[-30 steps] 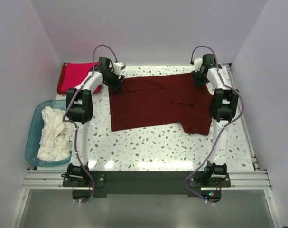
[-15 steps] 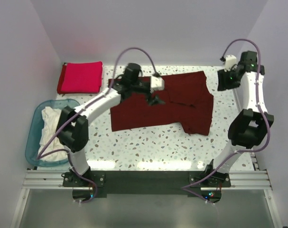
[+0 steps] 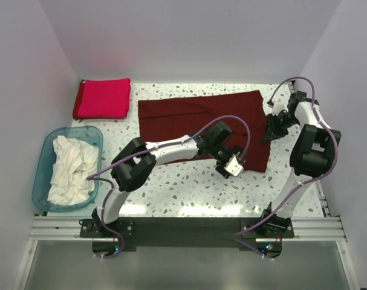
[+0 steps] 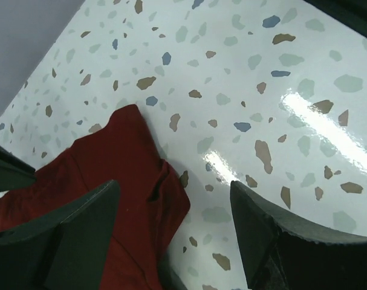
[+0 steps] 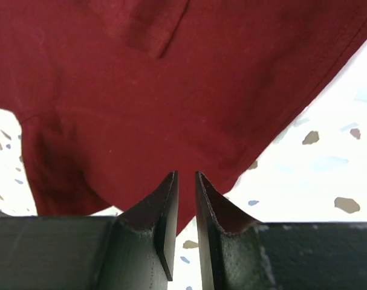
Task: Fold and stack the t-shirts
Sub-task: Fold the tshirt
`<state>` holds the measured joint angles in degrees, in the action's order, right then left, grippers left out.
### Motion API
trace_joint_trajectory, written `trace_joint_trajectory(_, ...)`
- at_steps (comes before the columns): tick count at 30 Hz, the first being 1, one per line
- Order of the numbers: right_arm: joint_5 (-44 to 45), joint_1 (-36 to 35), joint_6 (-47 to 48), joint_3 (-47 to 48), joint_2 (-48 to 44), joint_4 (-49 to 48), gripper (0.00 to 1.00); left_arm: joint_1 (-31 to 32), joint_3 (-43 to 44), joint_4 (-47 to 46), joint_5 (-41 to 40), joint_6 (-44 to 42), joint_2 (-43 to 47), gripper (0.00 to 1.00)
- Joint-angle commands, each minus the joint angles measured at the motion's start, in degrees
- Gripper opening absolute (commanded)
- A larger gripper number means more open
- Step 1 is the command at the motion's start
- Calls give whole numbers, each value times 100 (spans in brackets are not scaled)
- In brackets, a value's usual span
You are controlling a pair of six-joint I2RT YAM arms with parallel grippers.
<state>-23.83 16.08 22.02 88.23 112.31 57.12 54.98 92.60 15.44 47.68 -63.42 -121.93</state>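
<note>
The dark maroon t-shirt point(image 3: 195, 121) lies spread across the back middle of the table. My left gripper point(image 3: 230, 164) reaches over to the shirt's near right corner. Its jaws stand wide open, with that maroon corner point(image 4: 120, 163) under the left finger point(image 4: 80, 235) and bare table under the right one. My right gripper point(image 3: 272, 130) hangs over the shirt's right edge point(image 5: 171, 84). Its jaws point(image 5: 186, 175) leave only a narrow slit, with cloth showing behind the tips. A folded crimson t-shirt point(image 3: 103, 98) rests at the back left. White t-shirts point(image 3: 71, 169) fill the tub.
A translucent blue tub point(image 3: 44, 151) stands at the left edge. White walls close in the back and both sides. The speckled table point(image 3: 189, 193) shows in front of the maroon shirt.
My left arm swung from the shirt's back left across to its near right corner. My right gripper rose and moved from low at the back right to the shirt's right edge, and its jaws narrowed.
</note>
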Motion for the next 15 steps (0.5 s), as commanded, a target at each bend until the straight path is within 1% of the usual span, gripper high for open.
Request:
trace_joint_trajectory(1,-157,-25,-163,-16,97,-377,21,170,268,-181,-355,-680,-234,78)
trace_joint_trajectory(3,-87,-61,-128,-7,194,-430,21,232,268,-243,-513,-716,-384,78)
trace_joint_trajectory(6,133,-113,-110,54,449,-535,21,311,241,-235,-847,-953,-542,74)
trace_joint_trajectory(7,203,-113,-119,63,571,-605,21,346,259,-252,-900,-997,-560,68)
trace_joint_trajectory(9,405,-114,-145,89,669,-667,21,355,250,-305,-1058,-1015,-586,62)
trace_joint_trajectory(10,449,-122,-163,107,739,-702,21,373,250,-357,-1137,-1041,-595,53)
trace_joint_trajectory(12,546,-114,-172,133,809,-755,21,373,233,-410,-1374,-1041,-560,45)
trace_joint_trajectory(13,564,-113,-172,151,845,-773,21,373,163,-515,-1445,-1006,-543,43)
trace_joint_trajectory(14,590,-113,-172,177,871,-782,21,373,93,-612,-1498,-988,-499,44)
trace_joint_trajectory(15,625,-113,-163,195,880,-782,21,364,-13,-752,-1533,-884,-368,51)
